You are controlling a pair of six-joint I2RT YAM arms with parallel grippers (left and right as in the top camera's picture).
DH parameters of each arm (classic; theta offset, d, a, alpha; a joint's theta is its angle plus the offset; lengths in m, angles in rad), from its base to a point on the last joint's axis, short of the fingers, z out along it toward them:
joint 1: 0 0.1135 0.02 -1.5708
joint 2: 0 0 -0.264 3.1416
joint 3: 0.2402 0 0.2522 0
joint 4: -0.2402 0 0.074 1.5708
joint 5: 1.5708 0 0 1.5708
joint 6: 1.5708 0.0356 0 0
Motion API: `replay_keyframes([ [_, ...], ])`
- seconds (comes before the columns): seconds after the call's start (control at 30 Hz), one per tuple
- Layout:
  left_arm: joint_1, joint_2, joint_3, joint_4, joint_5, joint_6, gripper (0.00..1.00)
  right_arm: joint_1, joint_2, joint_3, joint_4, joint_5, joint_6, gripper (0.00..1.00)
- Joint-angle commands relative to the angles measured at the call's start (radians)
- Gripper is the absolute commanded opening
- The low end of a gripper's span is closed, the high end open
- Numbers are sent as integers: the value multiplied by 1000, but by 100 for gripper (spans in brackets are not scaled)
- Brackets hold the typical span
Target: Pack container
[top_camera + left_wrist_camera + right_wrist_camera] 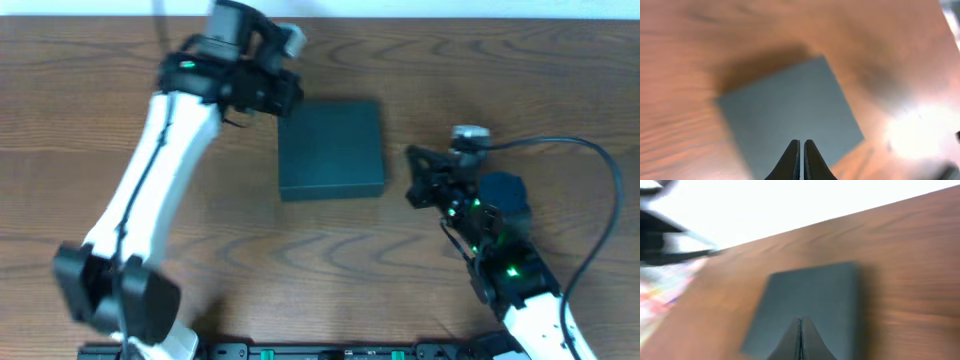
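- Container (331, 150) sits shut, lid flat, on the bench (300, 260), a little above the centre of the overhead view.
- Left pincer (801, 143) is pressed together and pinches nothing. Its tips point at the container's top, and from overhead it is at the container's upper left corner.
- Right pincer (800, 321) is also pressed together and empty, just right of the container in the overhead view.
- Both wrist views are blurred, but neither tip touches the lid.
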Motion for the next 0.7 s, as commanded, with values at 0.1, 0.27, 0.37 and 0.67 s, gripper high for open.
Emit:
replay_keyframes([
  [0.1,98,-58,12,-17,-335,-182,6,-31,-8,11,-85,382,-37,2],
  [0.27,131,-54,11,-17,-353,-191,9,-31,-8,10,-90,413,-37,39],
  [0.37,132,-54,11,-16,-376,-190,95,-31,-8,10,-90,413,-36,99],
  [0.67,129,-54,11,-20,-364,-198,95,-30,-6,10,-113,412,-37,99],
])
